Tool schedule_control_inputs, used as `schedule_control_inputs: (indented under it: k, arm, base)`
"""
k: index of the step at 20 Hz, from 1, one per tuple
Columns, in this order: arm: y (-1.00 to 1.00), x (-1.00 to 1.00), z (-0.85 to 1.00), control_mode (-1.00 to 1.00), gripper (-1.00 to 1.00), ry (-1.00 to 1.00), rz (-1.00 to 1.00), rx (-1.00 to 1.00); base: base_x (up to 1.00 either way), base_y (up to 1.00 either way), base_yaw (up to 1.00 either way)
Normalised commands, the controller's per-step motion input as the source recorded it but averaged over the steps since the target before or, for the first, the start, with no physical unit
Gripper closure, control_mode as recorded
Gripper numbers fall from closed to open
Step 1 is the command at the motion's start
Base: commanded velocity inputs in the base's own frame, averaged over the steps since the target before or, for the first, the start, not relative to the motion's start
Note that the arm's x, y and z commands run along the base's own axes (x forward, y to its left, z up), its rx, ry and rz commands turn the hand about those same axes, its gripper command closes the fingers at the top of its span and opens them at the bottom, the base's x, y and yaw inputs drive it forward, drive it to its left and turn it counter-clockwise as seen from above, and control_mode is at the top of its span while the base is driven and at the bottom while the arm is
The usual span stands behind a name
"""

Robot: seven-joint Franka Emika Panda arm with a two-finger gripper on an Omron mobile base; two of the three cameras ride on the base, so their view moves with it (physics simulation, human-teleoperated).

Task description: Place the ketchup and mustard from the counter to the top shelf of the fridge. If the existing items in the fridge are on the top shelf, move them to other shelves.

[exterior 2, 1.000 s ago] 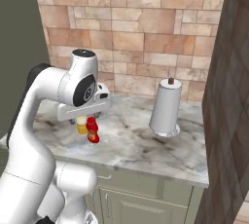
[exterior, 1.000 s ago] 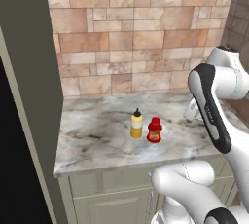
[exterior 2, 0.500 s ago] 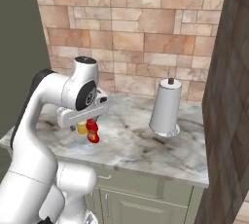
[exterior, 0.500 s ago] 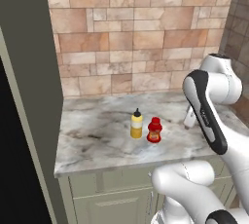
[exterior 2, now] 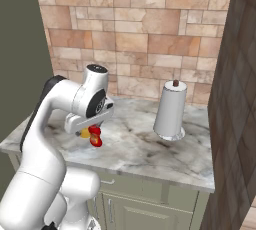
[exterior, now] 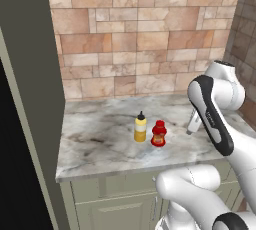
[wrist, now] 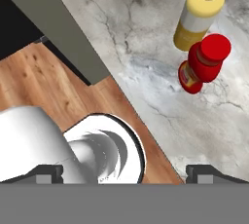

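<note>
the ketchup [wrist: 204,62] stands upright on the tabletop [exterior: 100,139], close to the mustard [wrist: 198,16] beside it. the gripper [wrist: 124,173] hangs above with jaws spread wide and nothing held; the ketchup lies ahead of it, nearer than the mustard.

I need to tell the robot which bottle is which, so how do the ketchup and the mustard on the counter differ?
The ketchup is red and squat with a round red cap; the mustard is yellow, slimmer and slightly taller, with a black pointed nozzle. Both stand upright, side by side on the counter.
</note>
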Motion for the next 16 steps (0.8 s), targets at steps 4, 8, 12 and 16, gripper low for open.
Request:
schedule_control_inputs:
  k: [4, 8, 12, 16]
  arm:
    - [0.00, 0.27, -0.19, -1.00, -1.00, 0.00, 0.10, 0.08]
    - [0.00, 0.31, -0.09, -1.00, -1.00, 0.00, 0.11, 0.02]
    - [0.00, 0.16, -0.04, -1.00, -1.00, 0.00, 0.12, 0.00]
    - [0.00, 0.12, -0.08, -1.00, -1.00, 0.00, 0.11, 0.01]
  base:
    - [0.00, 0.00, 0.00]
    - [0.00, 0.00, 0.00]
    - [0.00, 0.00, 0.00]
    - [0.00, 0.00, 0.00]
